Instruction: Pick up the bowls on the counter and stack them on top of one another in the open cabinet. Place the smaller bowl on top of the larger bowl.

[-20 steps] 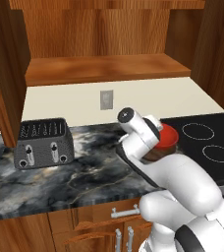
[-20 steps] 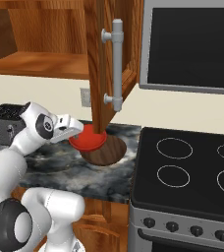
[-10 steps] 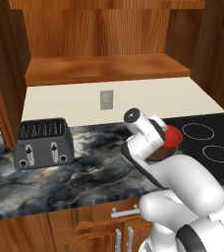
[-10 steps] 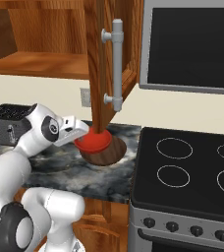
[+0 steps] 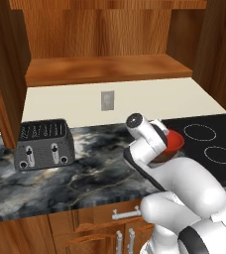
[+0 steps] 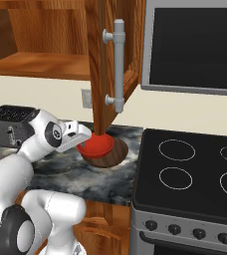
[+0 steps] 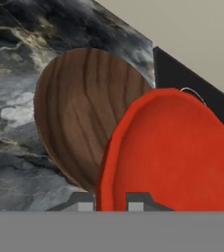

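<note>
- My gripper (image 7: 111, 201) is nearly closed, pinching the red bowl's (image 7: 175, 152) rim
- It hangs just above the brown bowl (image 6: 108, 154) on the counter (image 5: 92, 171), right side
- Glossy, stiff, probably slippery; I'd hold the rim

Glossy red bowl (image 7: 173, 152) (wood-grain brown bowl (image 7: 84, 128) beneath).

Small glossy red round bowl (image 7: 175, 152) is clear of the counter, its near rim pinched between the two dark finger tips, partly overlapping the wide shallow dark brown wood-grain bowl (image 7: 82, 118). The brown bowl (image 6: 110, 154) rests flat and upright on the dark veined marble counter (image 5: 90, 173), near its right end, beside the black stovetop. Above stands the open reddish-brown wood-grain wall cabinet (image 5: 105, 69), shelf board bare.
</note>
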Controlling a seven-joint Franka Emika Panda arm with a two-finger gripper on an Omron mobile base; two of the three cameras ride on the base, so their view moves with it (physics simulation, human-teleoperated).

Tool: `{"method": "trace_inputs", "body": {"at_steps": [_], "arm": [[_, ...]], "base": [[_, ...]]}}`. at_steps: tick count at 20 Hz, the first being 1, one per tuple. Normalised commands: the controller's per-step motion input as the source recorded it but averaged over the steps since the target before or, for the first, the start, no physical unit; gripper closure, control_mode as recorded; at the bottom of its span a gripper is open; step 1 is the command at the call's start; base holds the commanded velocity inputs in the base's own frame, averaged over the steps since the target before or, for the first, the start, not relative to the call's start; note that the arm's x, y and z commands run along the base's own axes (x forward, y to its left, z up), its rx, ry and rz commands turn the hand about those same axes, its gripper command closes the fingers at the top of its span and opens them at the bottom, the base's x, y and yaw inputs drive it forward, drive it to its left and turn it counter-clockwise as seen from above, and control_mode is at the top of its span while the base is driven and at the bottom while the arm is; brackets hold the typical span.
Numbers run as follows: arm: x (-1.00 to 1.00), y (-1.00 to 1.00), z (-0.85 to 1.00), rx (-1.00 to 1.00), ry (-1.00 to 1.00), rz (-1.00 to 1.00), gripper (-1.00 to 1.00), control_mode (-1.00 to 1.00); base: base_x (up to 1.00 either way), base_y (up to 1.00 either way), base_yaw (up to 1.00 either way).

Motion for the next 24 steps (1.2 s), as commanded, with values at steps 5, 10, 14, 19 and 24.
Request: {"method": "trace_inputs", "body": {"at_steps": [5,10,14,19,24], "arm": [[0.08,0.0,-0.13,0.0,0.0,0.03,1.0,-1.0],[0.13,-0.05,-0.08,0.0,0.0,0.02,1.0,-1.0],[0.15,-0.06,-0.07,0.0,0.0,0.02,1.0,-1.0],[0.11,-0.03,-0.09,0.0,0.01,0.02,1.0,-1.0],[0.05,0.0,-0.14,0.0,0.03,0.01,1.0,-1.0]], "base": [[0.0,0.0,0.0],[0.0,0.0,0.0],[0.0,0.0,0.0],[0.0,0.0,0.0],[0.0,0.0,0.0]]}}
